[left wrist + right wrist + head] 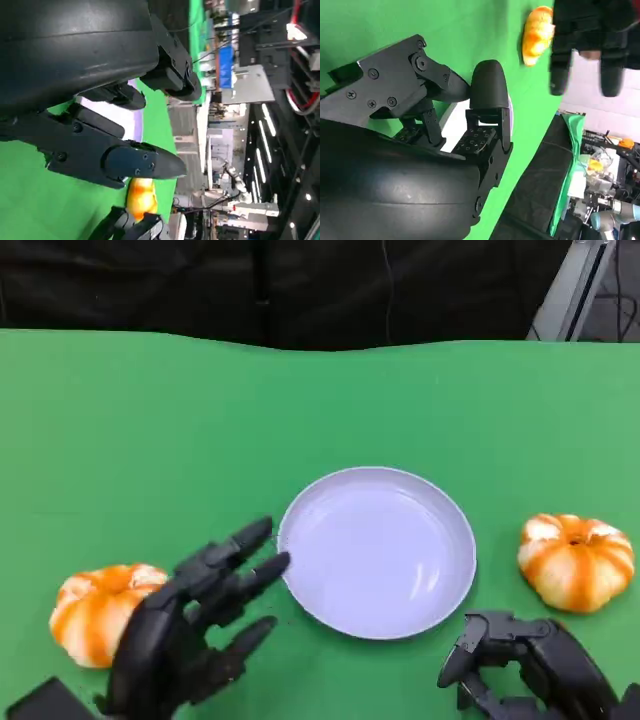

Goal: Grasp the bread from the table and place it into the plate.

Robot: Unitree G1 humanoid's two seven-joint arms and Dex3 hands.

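Two round orange-and-white glazed bread rolls (97, 612) (577, 561) flank pale round plate (377, 551); left hand (190, 622) fingers spread, empty; right hand (525, 664) curled, empty

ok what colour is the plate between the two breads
The plate is pale lavender, almost white, plain with no pattern. The head view shows it best.

Readable text: none in any view.
Plate (377, 550): plain pale surface, no print or mark.
Bread rolls (576, 560): no label (just orange and white stripes).
Hands (190, 630): black shells bear screws, no lettering.
Background, right side of left wrist view: distant shop-floor equipment, too blurred to read any sign.
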